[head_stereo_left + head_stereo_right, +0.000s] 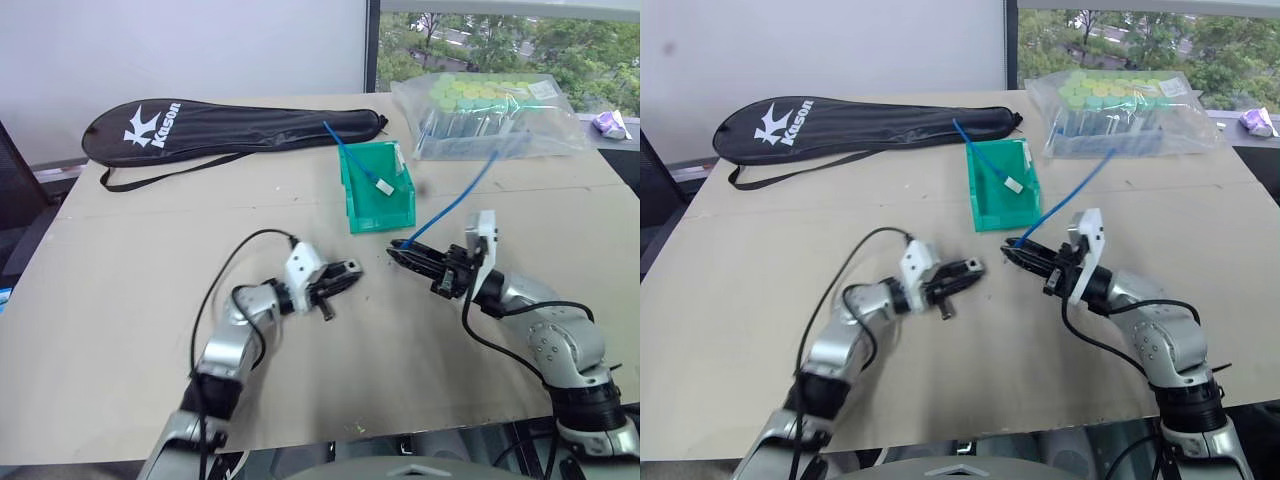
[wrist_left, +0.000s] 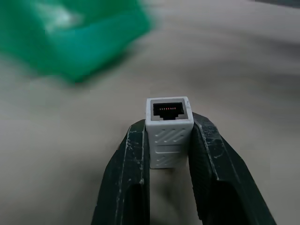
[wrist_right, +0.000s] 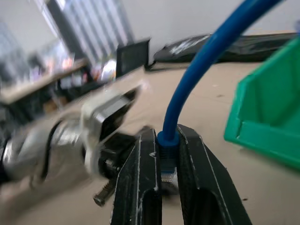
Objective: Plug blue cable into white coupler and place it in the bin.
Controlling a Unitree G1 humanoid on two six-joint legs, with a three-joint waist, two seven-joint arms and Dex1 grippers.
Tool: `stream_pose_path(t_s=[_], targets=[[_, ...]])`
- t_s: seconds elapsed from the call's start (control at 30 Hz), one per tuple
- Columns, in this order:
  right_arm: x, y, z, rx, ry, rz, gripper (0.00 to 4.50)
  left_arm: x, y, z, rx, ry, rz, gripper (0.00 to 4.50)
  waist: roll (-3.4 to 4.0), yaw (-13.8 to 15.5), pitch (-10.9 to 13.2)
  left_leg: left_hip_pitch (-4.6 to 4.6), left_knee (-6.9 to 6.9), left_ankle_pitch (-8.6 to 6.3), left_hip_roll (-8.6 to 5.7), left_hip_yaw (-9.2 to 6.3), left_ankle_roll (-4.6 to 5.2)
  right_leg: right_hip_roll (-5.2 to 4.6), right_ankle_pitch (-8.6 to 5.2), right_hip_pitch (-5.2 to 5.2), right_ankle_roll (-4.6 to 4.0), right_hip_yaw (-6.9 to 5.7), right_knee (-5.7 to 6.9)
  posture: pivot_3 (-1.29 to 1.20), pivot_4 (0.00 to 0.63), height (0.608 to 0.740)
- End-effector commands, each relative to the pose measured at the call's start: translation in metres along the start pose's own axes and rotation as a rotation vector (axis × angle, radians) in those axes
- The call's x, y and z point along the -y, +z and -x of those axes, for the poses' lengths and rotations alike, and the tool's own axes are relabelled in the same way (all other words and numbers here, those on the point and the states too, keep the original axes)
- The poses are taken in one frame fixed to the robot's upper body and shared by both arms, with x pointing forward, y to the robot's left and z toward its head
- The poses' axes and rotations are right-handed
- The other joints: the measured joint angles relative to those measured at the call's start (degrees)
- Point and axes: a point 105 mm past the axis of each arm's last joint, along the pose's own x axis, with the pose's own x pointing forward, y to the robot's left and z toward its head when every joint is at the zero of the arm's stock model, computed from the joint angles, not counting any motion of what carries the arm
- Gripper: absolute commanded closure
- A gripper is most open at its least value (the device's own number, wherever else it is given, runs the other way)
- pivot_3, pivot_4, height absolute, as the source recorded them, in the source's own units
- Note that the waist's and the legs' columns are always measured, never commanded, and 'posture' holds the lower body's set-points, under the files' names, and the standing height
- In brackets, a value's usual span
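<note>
The left jaws pinch the coupler by its two flat sides. Its dark socket sits clear of the fingertips and faces outward along the jaws, toward the robot's right. The coupler's long axis runs the same way as the jaws, roughly level above the bench.

The right jaws are pressed onto the cable just behind its clear plug. The plug lies between the two fingers, aimed toward the left arm. From the grip the cable rises in a gentle curve, up and away toward the far right of the bench, where its free end reaches a clear bag of green-capped items.

In the head views the two jaws face each other near the middle of the bench, near one another but apart, with bare bench between plug and socket. They look roughly lined up, tip toward tip.

The bin stands just beyond the jaws, its lower front wall toward the robot. A second, straighter blue cable with a white end lies in it. A black racket case lies at the far left.

Judging progress: both parts are picked up and presented to each other. The plugging itself is not yet done, nor is the drop into the bin.
</note>
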Motion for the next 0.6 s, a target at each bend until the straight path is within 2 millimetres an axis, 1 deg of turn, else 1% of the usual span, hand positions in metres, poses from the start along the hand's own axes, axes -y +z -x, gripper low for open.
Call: stream_pose_path(t_s=[0.03, 0.1, 0.23, 0.37, 0.6], targets=[[0.004, -0.005, -0.006, -0.063, 0.048, 0.118, 4.5, 0.012, 0.0, -0.013, -0.017, -0.222, -0.005, 3.97, -0.01, -0.1, 0.0, 0.0, -0.01, 0.0, 0.03, -0.01, 0.0, 0.06, 0.0, 0.0, 0.0, -0.01, 0.01, 0.0, 0.15, 0.74], [0.01, -0.007, -0.009, -0.087, 0.05, 0.171, 4.5, 0.013, -0.002, -0.017, -0.04, -0.303, -0.013, 3.97, -0.02, -0.2, 0.0, -0.03, -0.09, 0.0, 0.09, 0.01, 0.0, 0.15, -0.01, -0.09, 0.0, -0.04, 0.03, 0.0, 0.15, 0.74], [0.015, -0.008, -0.012, -0.108, 0.07, 0.219, 4.5, 0.013, -0.01, -0.019, -0.096, -0.393, -0.054, 3.97, -0.02, -0.3, 0.0, -0.07, -0.11, 0.0, 0.2, -0.01, 0.0, 0.24, -0.01, -0.14, -0.01, -0.1, 0.07, 0.0, 0.15, 0.74], [0.012, -0.014, -0.013, -0.151, 0.127, 0.243, 4.5, 0.01, -0.011, -0.021, -0.104, -0.412, -0.063, 3.97, -0.02, -0.2, 0.0, -0.06, -0.04, 0.0, 0.2, -0.05, 0.0, 0.21, -0.01, -0.12, -0.01, -0.05, 0.11, 0.0, 0.15, 0.74], [0.005, -0.019, -0.009, -0.188, 0.199, 0.224, 4.5, 0.008, -0.013, -0.023, -0.117, -0.416, -0.089, 3.97, -0.02, 0.2, 0.0, -0.04, 0.03, 0.0, 0.18, -0.04, 0.0, 0.17, 0.0, -0.07, -0.01, -0.01, 0.13, 0.0, 0.15, 0.74]])
